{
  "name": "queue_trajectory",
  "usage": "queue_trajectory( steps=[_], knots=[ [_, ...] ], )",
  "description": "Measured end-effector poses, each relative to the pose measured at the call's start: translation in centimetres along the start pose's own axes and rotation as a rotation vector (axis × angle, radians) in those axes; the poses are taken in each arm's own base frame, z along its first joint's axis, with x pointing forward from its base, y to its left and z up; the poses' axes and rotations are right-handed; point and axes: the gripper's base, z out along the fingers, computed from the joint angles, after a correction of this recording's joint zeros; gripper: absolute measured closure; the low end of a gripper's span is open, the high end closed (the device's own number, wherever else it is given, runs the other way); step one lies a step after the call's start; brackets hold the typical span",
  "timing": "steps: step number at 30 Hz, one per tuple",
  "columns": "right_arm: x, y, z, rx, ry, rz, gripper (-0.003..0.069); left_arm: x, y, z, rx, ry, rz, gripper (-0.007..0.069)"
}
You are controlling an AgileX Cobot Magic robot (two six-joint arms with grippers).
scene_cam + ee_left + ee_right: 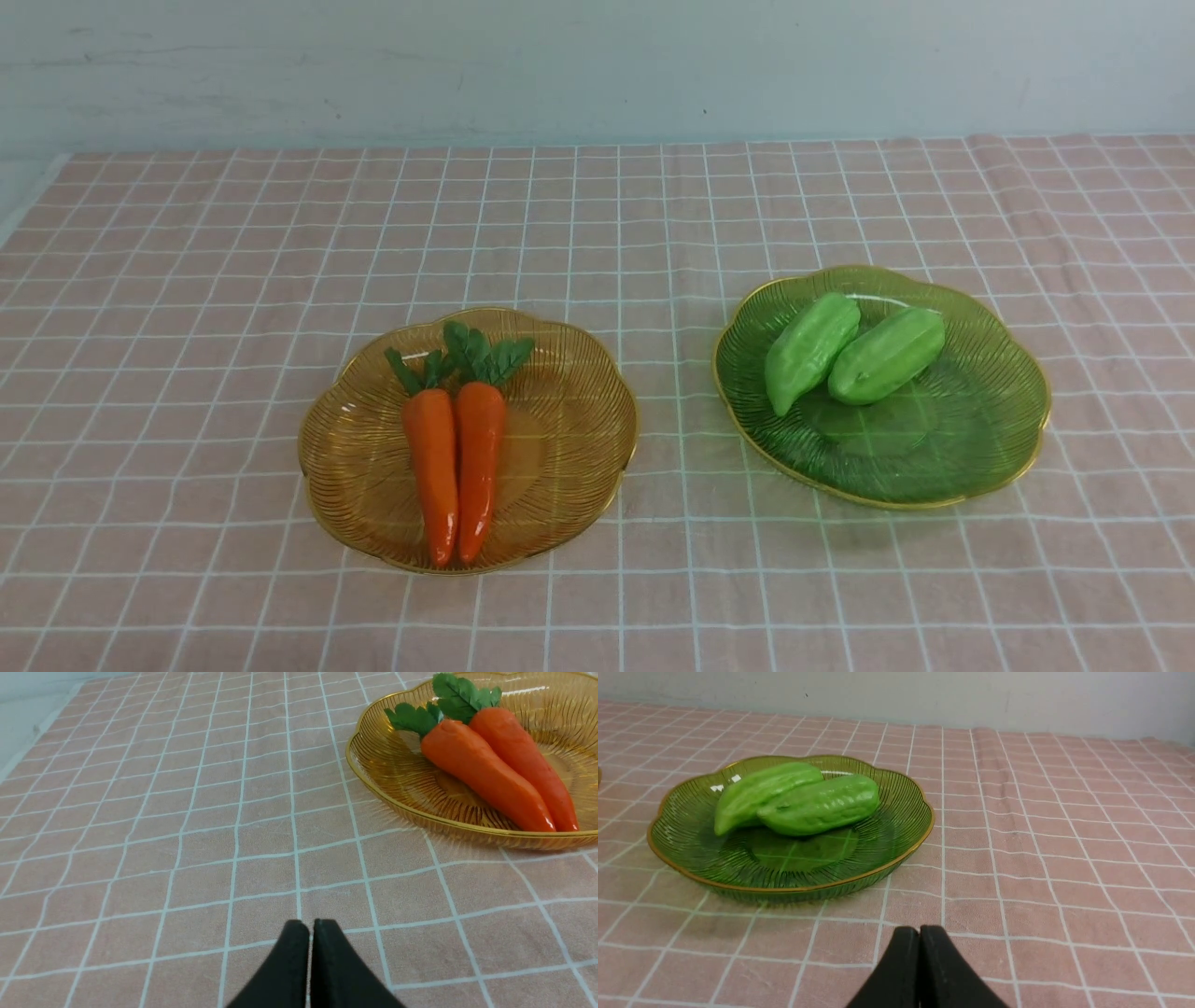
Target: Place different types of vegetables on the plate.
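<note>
Front view shows both carrots [457, 467] side by side and touching on the amber plate [569, 485], and both green gourds [854, 353] well to its right on the green plate [990, 439]; neither plate yet holds two types. The left gripper [310, 926] and right gripper [919, 933] (each seen only by its wrist camera) are closed and empty above the checked tablecloth [653, 233]. Judged next step: open the left jaws wide, descend on the outer carrot at mid-body, across its length, so the neighbouring carrot is not dragged.
</note>
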Motion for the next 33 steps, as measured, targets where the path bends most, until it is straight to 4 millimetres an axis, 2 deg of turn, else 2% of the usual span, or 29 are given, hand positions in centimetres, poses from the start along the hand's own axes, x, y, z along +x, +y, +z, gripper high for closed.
queue_trajectory(
  steps=[33],
  knots=[
    [0.04,0.03,0.0,-0.003,0.004,0.013,0.0676,0.0,0.0,-0.01,0.0,-0.001,0.0,0.0628]
  ],
)
